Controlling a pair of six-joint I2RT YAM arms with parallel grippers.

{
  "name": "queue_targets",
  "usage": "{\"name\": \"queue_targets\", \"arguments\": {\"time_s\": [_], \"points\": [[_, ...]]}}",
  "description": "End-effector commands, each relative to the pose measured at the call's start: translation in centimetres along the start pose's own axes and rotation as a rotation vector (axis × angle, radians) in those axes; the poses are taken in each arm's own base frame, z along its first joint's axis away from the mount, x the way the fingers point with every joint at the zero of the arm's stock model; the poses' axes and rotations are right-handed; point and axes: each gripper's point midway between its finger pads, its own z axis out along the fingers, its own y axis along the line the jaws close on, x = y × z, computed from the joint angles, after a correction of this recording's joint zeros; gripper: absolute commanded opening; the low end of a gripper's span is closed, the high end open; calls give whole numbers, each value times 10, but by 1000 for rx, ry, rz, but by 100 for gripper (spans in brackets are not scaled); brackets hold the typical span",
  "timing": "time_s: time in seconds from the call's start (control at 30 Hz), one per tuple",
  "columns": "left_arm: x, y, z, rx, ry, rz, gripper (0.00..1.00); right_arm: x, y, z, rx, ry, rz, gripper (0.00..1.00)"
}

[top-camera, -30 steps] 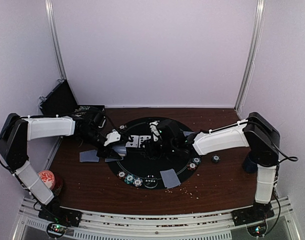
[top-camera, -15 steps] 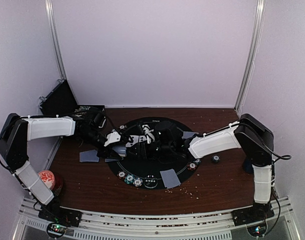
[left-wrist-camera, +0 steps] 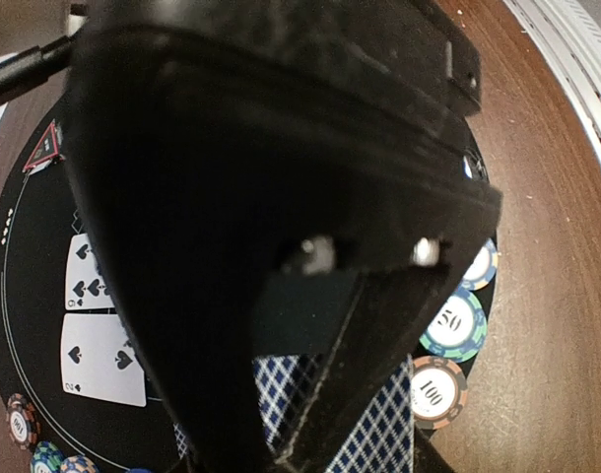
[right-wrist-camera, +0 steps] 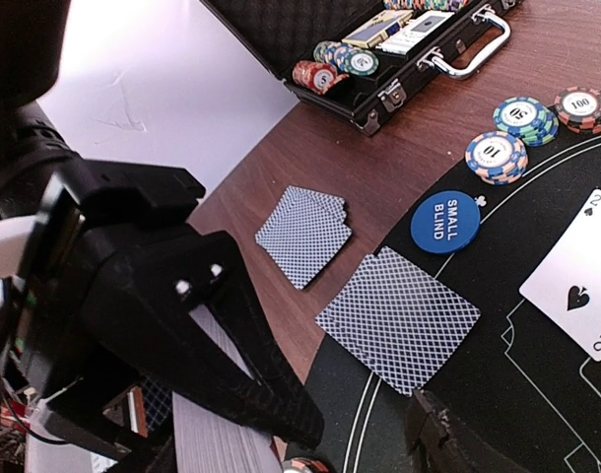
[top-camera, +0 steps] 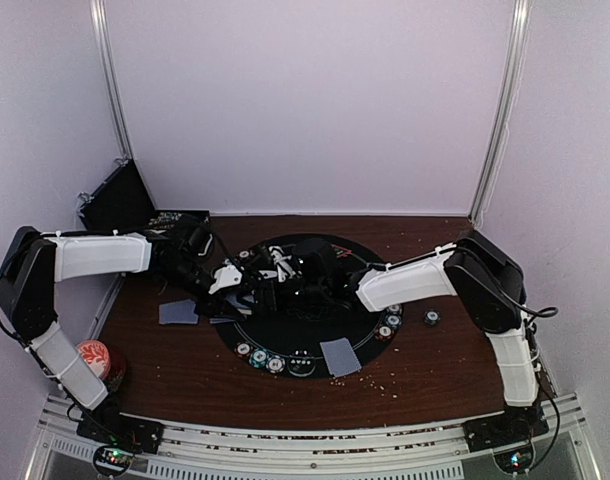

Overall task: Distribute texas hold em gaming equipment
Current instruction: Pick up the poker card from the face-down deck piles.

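Observation:
My left gripper [top-camera: 229,281] is shut on a deck of blue-check-backed playing cards [left-wrist-camera: 281,392], held over the left edge of the black round mat [top-camera: 297,340]. In the right wrist view the deck's edge [right-wrist-camera: 210,439] shows under that gripper. My right gripper [top-camera: 272,279] has reached across the mat to just beside the deck. It is open and holds nothing; only one fingertip [right-wrist-camera: 442,436] shows. A face-down card [right-wrist-camera: 399,317] and a blue SMALL BLIND button [right-wrist-camera: 446,221] lie on the mat. Striped chips [left-wrist-camera: 454,323] sit at its rim. A red triangle marker [left-wrist-camera: 46,148] is further round.
A small pile of cards [right-wrist-camera: 303,232] lies on the wood left of the mat, and another card [top-camera: 340,356] at the mat's front. An open black case [right-wrist-camera: 379,54] with chips stands at the back left. Face-up cards [left-wrist-camera: 101,360] lie mid-mat. A red-topped can [top-camera: 95,358] is front left.
My right arm has swung left across the mat toward the left gripper and its jaws have widened. The left arm and the deck have stayed put.

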Motion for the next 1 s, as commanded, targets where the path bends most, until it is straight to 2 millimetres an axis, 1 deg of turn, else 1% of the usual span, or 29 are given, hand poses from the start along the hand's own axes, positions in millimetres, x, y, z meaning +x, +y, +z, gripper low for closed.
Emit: {"name": "queue_targets", "arguments": {"time_s": [0.0, 0.13, 0.23, 0.33, 0.5, 0.57, 0.7, 0.77, 0.87, 0.97], "points": [[-5, -8, 0, 26, -26, 20, 43, 2, -24, 5, 120, 10, -21, 66], [-5, -8, 0, 26, -26, 21, 43, 3, -46, -5, 243, -2, -39, 61], [-5, -7, 1, 27, -26, 20, 43, 3, -56, -15, 286, -9, -38, 57], [-5, -8, 1, 27, -26, 20, 43, -2, -60, -24, 312, -20, -40, 52], [-5, -8, 1, 27, -26, 20, 42, -6, -66, -31, 351, -22, -49, 40], [-4, -8, 1, 30, -25, 17, 43, -6, -61, -30, 326, -16, -49, 34], [-3, -7, 2, 29, -20, 17, 42, -2, -29, -24, 146, 7, -37, 25], [-3, -7, 2, 27, -20, 17, 43, -2, -23, -27, 114, 10, -28, 23], [-3, -7, 2, 27, -20, 18, 43, 0, -23, -33, 126, 13, -26, 23], [-3, -7, 2, 28, -18, 16, 43, -1, -21, -38, 132, 13, -27, 31]]}}
